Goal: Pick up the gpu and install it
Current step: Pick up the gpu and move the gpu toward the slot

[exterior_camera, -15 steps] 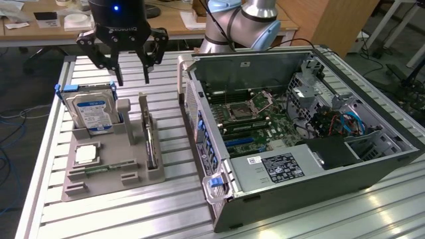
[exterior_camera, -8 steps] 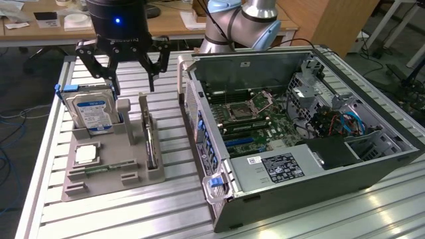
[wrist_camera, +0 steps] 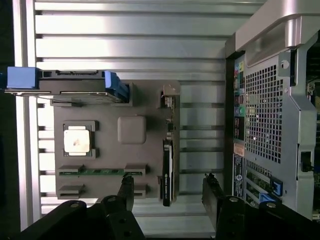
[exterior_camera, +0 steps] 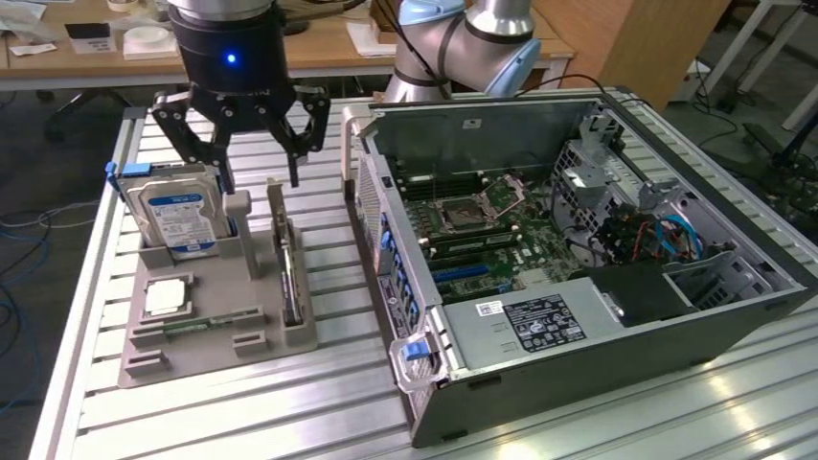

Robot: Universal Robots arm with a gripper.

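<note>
Gripper (exterior_camera: 260, 158) hovers above the gpu (exterior_camera: 291, 273), fingers (wrist_camera: 126, 194) spread wide, holding nothing; the grey fixture (exterior_camera: 211, 347) stands the card on edge (presumably so fingers can straddle it).

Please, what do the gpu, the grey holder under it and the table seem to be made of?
The gpu: a thin dark circuit board seen edge-on, with a pale, metallic-looking bracket at one end, probably steel. The grey holder: matte and uniform in colour, likely plastic. The table: ribbed silver slats with bright glare, likely aluminium.
</note>
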